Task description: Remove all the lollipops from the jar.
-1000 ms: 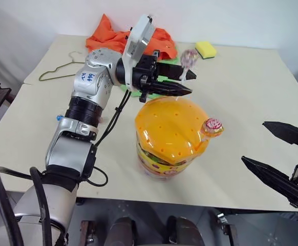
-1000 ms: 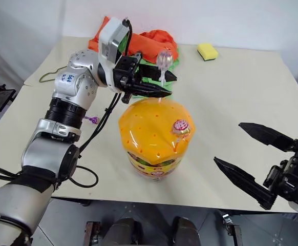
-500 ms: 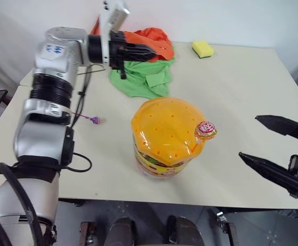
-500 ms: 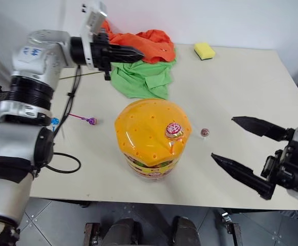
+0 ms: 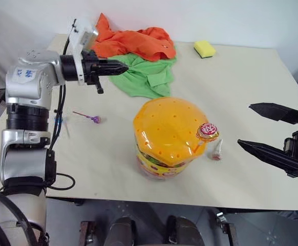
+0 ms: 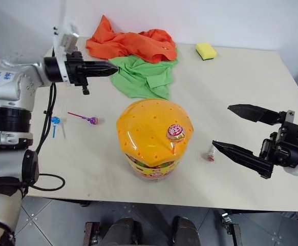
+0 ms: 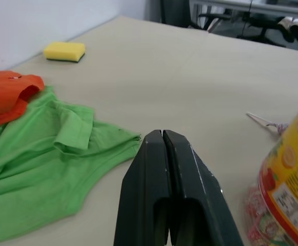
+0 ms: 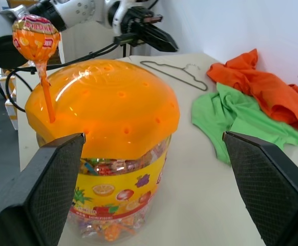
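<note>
Near the counter's front edge, the jar keeps one lollipop upright in its lid, ready for the gaping right pincer; farther left, the empty left pincer is closed.

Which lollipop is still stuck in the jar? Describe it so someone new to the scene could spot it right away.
Start at the jar, the big clear tub with the orange domed lid in the middle of the table. On the lid's side nearest the right gripper, one lollipop stands in a hole on an orange stick. The three other lollipops lie flat on the table; only this one stands upright.
</note>
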### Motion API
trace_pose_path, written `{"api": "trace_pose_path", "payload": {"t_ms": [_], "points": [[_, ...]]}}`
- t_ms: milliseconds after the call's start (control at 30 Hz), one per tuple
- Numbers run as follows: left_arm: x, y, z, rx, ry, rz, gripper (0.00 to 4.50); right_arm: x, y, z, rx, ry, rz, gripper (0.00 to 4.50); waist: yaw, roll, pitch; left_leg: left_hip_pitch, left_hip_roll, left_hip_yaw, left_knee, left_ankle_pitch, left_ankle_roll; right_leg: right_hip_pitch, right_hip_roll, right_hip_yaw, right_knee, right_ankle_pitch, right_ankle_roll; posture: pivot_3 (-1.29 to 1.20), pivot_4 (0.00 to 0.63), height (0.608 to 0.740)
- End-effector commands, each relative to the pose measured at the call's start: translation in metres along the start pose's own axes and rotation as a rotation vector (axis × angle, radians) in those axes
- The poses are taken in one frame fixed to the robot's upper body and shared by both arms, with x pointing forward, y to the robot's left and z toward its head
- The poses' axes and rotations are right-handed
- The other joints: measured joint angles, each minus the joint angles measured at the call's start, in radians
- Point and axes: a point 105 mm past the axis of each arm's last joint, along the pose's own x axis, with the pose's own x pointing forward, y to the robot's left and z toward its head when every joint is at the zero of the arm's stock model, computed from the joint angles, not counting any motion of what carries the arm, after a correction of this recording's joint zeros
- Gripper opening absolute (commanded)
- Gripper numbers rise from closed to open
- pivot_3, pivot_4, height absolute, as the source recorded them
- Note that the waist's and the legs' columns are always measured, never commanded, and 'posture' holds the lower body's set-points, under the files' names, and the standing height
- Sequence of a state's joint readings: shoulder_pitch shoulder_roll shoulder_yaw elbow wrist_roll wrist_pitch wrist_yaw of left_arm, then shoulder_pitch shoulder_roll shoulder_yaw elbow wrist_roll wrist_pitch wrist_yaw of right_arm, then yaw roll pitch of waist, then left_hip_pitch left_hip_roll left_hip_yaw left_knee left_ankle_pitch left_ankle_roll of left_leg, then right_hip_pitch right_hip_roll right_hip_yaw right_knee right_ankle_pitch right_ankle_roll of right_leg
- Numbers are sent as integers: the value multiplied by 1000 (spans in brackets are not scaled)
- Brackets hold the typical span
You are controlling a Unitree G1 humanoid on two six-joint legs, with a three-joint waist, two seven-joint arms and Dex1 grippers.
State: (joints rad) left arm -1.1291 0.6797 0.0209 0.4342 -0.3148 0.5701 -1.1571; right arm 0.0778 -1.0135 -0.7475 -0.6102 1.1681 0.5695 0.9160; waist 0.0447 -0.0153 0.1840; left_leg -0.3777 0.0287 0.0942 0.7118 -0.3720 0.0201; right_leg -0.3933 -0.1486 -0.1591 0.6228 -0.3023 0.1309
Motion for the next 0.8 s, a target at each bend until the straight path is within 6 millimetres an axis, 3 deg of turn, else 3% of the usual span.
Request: {"api": "trace_pose_path", "payload": {"t_ms": [33, 200, 333, 467, 633, 800], "points": [[-17, -6, 8, 53, -21, -15, 26, -1, 2, 8, -31, 5, 13, 4500, 0, 0, 0, 0, 0, 0, 0, 0, 0, 0, 0, 0, 0, 0, 0, 0, 150, 740], [-20, -5, -6, -2, 39, 7, 26, -1, 5, 8, -24, 25, 14, 4500, 12, 0, 0, 0, 0, 0, 2, 0, 0, 1, 0, 0, 0, 0, 0, 0, 150, 740], [-20, -13, -9, 42, -40, -40, 203, 3, 16, 8, -7, 40, 40, 4500, 8, 0, 0, 0, 0, 0, 2, 0, 0, 1, 0, 0, 0, 0, 1, 0, 150, 740], [-15, -9, -22, 30, 45, -16, 1247, 8, 29, 9, 28, 35, 58, 4500, 5, 0, 0, 0, 0, 0, 2, 0, 0, 1, 0, 0, 0, 0, 0, 0, 150, 740], [-5, -9, -10, 15, -8, -38, 2817, 9, 33, 11, 37, 27, 34, 4500, 11, 0, 0, -1, 0, -1, 3, -1, 0, 1, 0, 0, 0, 0, 1, 0, 150, 740], [-6, -21, -14, 43, -16, -125, 4374, 8, 38, 14, 51, 28, 21, 4500, 5, 0, 0, -1, 0, 0, 2, -1, 0, 1, 0, 0, 0, 0, 1, 0, 150, 740]]}}
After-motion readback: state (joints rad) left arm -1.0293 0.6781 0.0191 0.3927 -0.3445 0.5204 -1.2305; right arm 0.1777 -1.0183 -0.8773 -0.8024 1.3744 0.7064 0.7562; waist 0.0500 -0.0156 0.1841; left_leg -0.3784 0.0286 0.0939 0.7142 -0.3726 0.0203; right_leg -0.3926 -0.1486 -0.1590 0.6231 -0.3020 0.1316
